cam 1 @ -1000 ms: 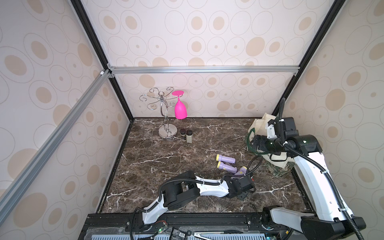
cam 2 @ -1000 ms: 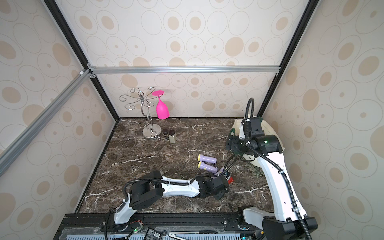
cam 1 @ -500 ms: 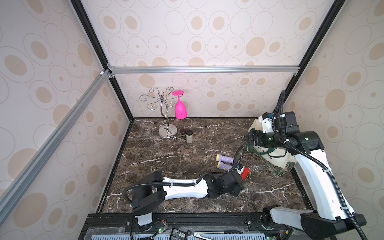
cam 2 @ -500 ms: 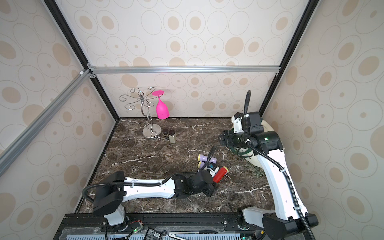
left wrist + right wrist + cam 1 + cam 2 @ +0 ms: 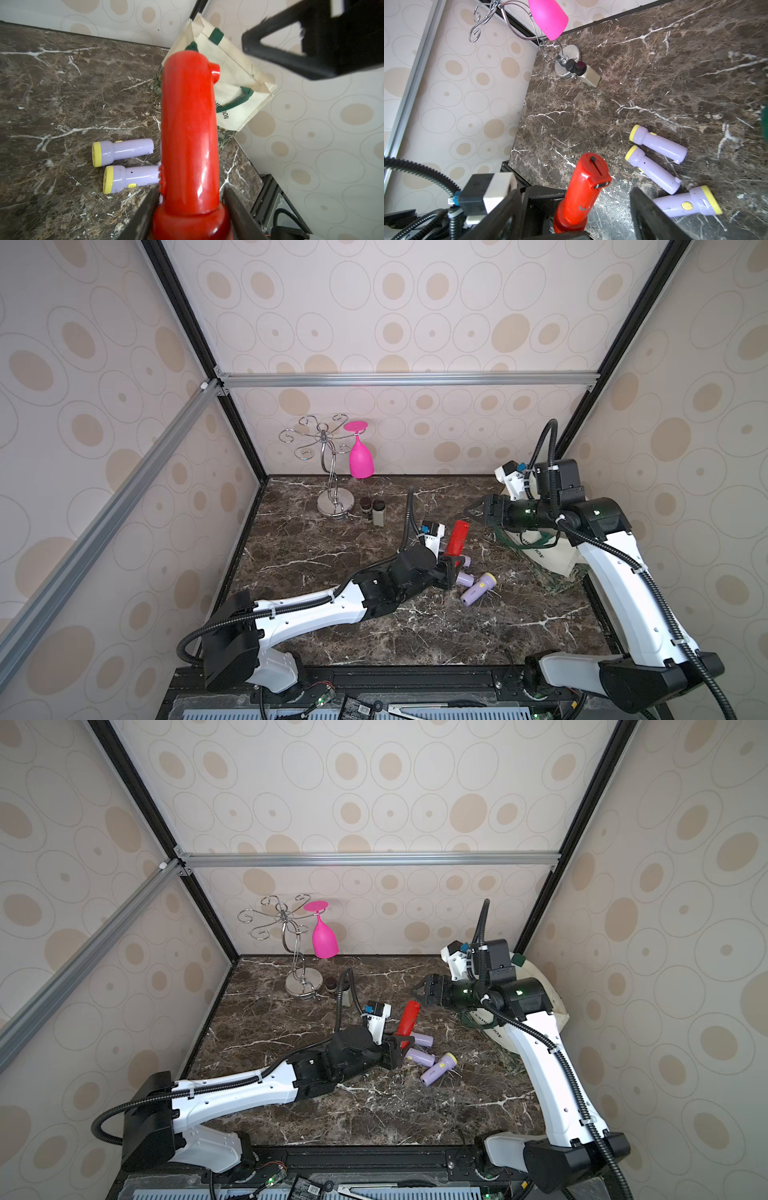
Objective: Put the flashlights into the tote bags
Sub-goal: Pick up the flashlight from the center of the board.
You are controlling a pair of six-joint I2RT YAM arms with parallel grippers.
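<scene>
We see left gripper clamping red flashlight — right gripper wide open; tote bag in worktop's far right corner

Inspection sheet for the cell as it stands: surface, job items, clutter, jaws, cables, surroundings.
surface: dark marble top; no spills seen.
job's things: red torch held clear of the top; three lilac torches lying loose together; bag in the far right corner, contents not visible.
clutter: wire rack with a pink glass hanging from it; two dark-capped jars by its base.
jaws: left shut on the red torch's head; right open, empty, facing the torch's free end.
cables: black hoses along the left arm and right arm; none seen lying on the top.
surroundings: patterned walls, aluminium frame.
</scene>
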